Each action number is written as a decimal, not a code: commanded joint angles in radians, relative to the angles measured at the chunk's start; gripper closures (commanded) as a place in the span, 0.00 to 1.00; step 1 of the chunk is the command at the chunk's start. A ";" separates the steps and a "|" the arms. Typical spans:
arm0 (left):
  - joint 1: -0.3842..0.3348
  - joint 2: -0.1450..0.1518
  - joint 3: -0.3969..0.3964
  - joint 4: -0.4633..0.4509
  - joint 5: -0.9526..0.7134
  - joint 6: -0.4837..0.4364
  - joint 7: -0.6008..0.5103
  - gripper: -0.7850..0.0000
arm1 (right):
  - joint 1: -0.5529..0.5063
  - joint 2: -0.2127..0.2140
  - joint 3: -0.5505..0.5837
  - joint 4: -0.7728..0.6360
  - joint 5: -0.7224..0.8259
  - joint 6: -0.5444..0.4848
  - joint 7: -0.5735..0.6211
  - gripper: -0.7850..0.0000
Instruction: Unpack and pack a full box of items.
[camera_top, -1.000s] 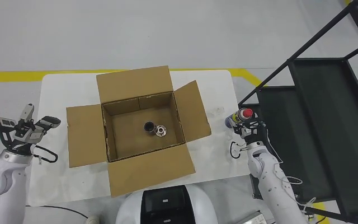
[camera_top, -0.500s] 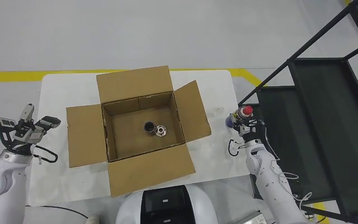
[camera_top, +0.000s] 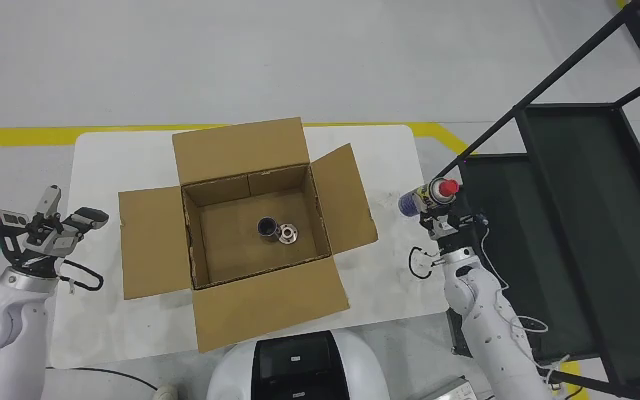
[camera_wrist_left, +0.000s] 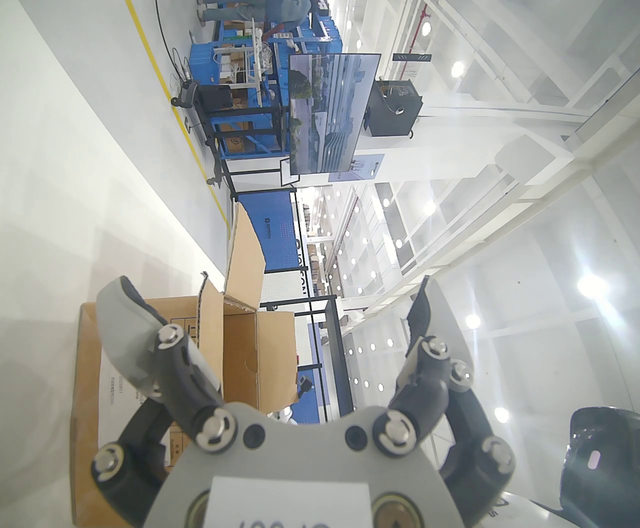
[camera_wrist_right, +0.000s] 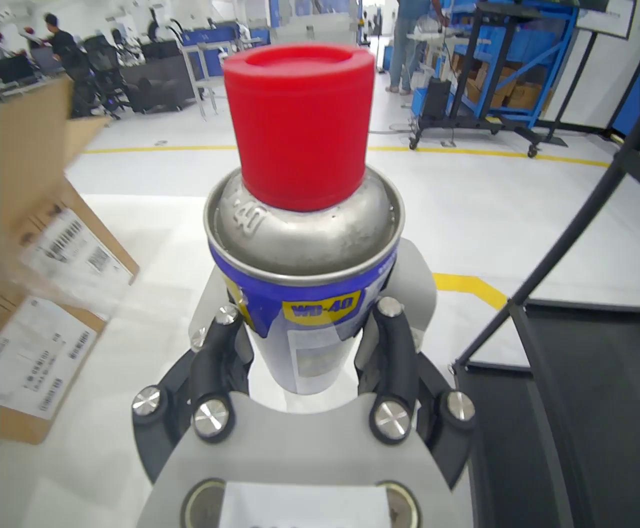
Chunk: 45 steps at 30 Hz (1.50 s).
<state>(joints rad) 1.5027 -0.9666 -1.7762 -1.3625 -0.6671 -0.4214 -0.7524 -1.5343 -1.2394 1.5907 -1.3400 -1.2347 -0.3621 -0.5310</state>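
An open cardboard box (camera_top: 255, 225) stands mid-table with all flaps spread; a dark cylinder (camera_top: 267, 229) and a small metal part (camera_top: 288, 234) lie on its floor. My right gripper (camera_top: 441, 211) is shut on a blue spray can with a red cap (camera_top: 428, 196), held just past the table's right edge beside the black shelf. In the right wrist view the spray can (camera_wrist_right: 305, 235) stands between the fingers (camera_wrist_right: 395, 345). My left gripper (camera_top: 62, 222) is open and holds nothing at the table's left edge; the left wrist view shows its fingers (camera_wrist_left: 135, 325) spread, with the box (camera_wrist_left: 240, 325) beyond.
A black metal shelf rack (camera_top: 560, 190) stands right of the white table (camera_top: 390, 150), its tray (camera_wrist_right: 575, 390) close to the can. Yellow floor tape (camera_top: 100, 132) runs behind the table. Bare tabletop lies between the box's right flap and the can.
The right gripper has carried the spray can up a little and turned it. The left arm has kept still.
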 joint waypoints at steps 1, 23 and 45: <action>0.000 0.000 0.000 0.000 0.000 0.000 0.000 0.00 | -0.055 0.004 0.022 -0.165 0.006 -0.015 0.014 1.00; 0.000 0.000 0.000 0.000 0.000 0.000 0.000 0.00 | 0.027 0.013 -0.206 -0.539 0.672 -0.238 0.738 1.00; 0.000 0.000 0.000 0.000 0.000 0.000 0.000 0.00 | 0.165 0.007 -0.360 -0.517 0.705 -0.007 1.013 1.00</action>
<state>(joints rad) 1.5027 -0.9666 -1.7762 -1.3625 -0.6671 -0.4214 -0.7524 -1.3695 -1.2321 1.2304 -1.8575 -0.5300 -0.3694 0.4823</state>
